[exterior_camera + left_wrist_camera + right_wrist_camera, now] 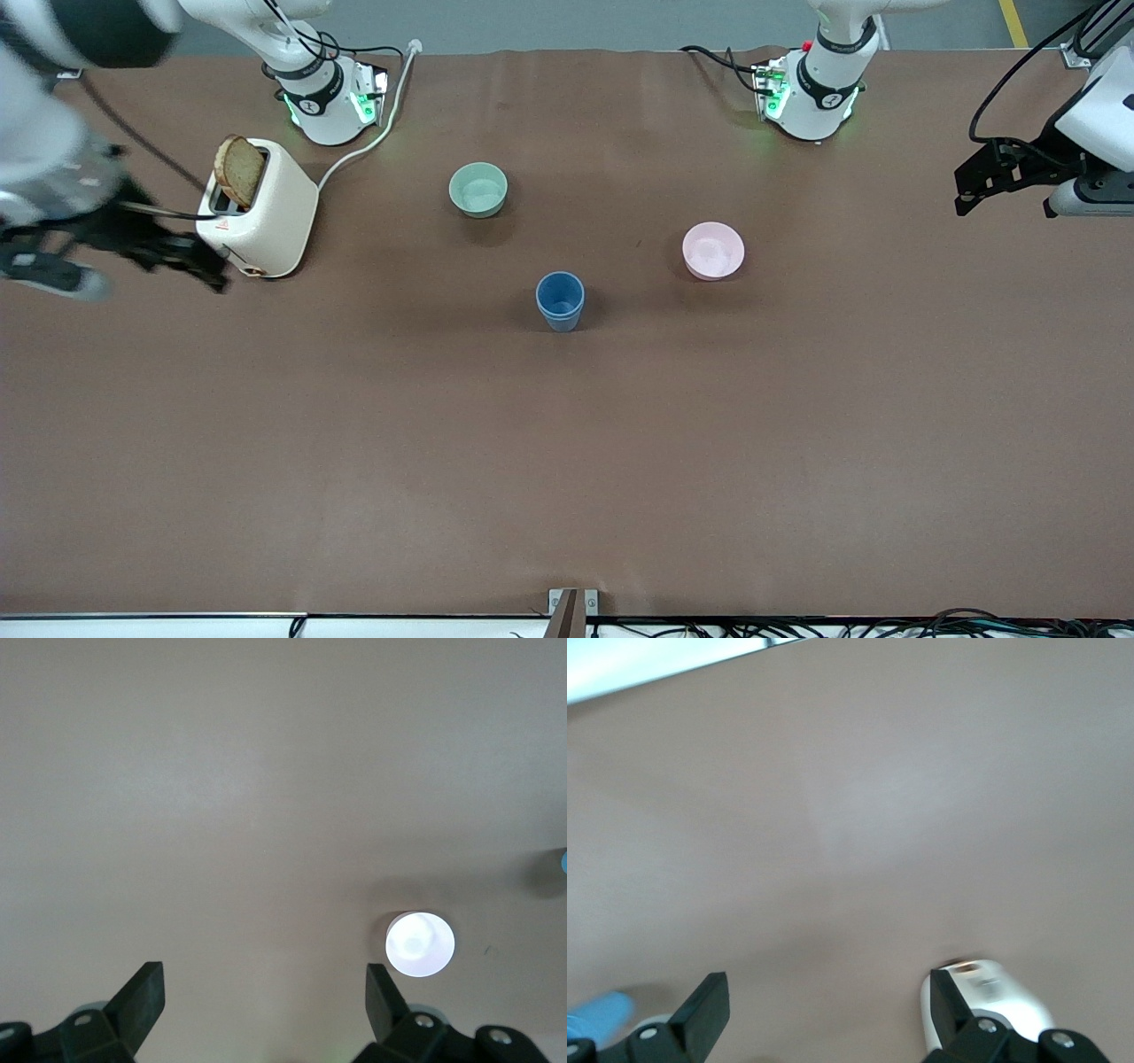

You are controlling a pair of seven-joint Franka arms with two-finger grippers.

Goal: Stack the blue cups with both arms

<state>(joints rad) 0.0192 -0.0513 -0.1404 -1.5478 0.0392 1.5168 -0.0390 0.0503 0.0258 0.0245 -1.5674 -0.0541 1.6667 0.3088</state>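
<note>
- Blue cups (560, 301): appear nested one inside the other, upright, mouth up, near the table's middle; a faint second rim line shows below the top rim. Long axis vertical.
- Placement: the blue cups stand nearer the front camera than the pale green bowl (478, 190) and the pink bowl (713, 251), lying between the two along the table's length.
- Right gripper (208, 266): hangs at the right arm's end of the table, just beside the toaster (261, 213); its fingers are spread wide with nothing between them, as the right wrist view (824, 1005) shows.
- Left gripper (970, 190): hangs over the left arm's end of the table, well apart from the bowls; its fingers are likewise spread and empty in the left wrist view (264, 997).
- Key relation: the cups lie toward the table's middle from both grippers, each well apart from them; the right gripper looks somewhat the closer, judged from the front view.
- Wrist glimpses: a blue edge (598, 1014) shows in the right wrist view; another sliver of blue (563, 861) in the left wrist view, past the pink bowl (421, 944).
- Judgement: the stack looks already made; both arms seem drawn clear.
- Other: a slice of toast (239, 170) stands in the toaster's slot.
</note>
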